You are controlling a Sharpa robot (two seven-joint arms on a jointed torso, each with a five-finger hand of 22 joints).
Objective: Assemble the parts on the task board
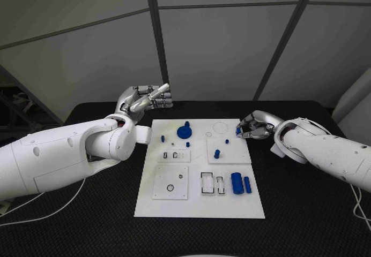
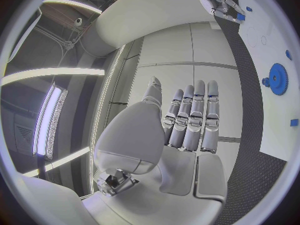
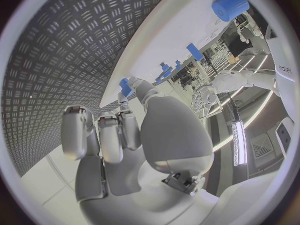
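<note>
The white task board (image 1: pixel 232 209) lies at the centre of the black table (image 1: pixel 309 214), with blue parts spread over its upper and middle area. A blue gear-like part (image 1: pixel 184 131) stands near the board's upper middle; two blue cylinders (image 1: pixel 241 183) lie side by side at centre right, just beside a rectangular recess (image 1: pixel 207 182). A smaller blue part (image 1: pixel 217 154) stands on a raised white tile (image 1: pixel 229 151) right of centre.

The left hand (image 1: pixel 147 98) is raised in the upper left of the frame, beyond the board's far left corner, fingers straight, close together and holding nothing, as the left wrist view confirms (image 2: pixel 187 122). The right hand (image 1: pixel 253 126) rests at the board's upper right edge, fingers curled inward, pinching a small blue part (image 3: pixel 125 86) between thumb and fingertip.
</note>
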